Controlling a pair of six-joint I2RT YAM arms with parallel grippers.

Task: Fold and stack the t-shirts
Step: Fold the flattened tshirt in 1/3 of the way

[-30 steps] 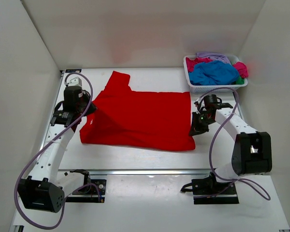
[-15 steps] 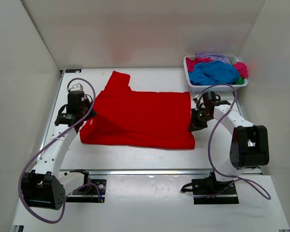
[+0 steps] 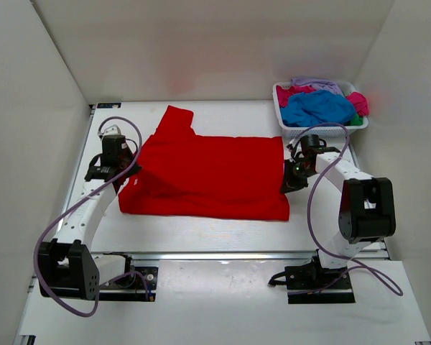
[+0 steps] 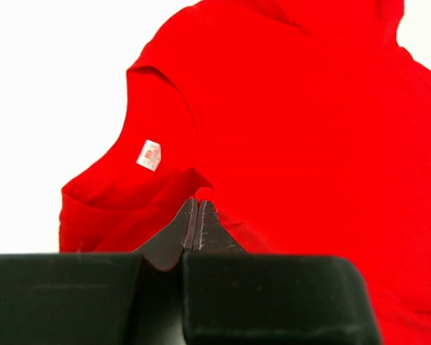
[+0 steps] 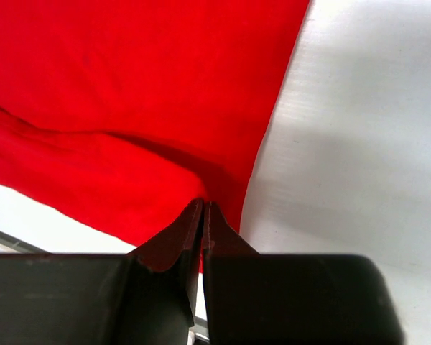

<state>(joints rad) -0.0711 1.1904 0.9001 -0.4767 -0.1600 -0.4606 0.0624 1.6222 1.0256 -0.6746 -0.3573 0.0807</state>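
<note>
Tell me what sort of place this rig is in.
Probably a lab test booth: plain white walls box in a white table, two robot arms bolted at its edge, a basket of shirts.

Left gripper (image 4: pixel 196 203) raised and right gripper (image 5: pixel 202 205) low, both facing inward, jaws tight together.

The shirt (image 3: pixel 208 176) — soft, matt red cloth, lightly creased. The basket (image 3: pixel 294 131) — white plastic mesh. The table (image 3: pixel 201 237) is smooth and white, with a dull sheen.
</note>
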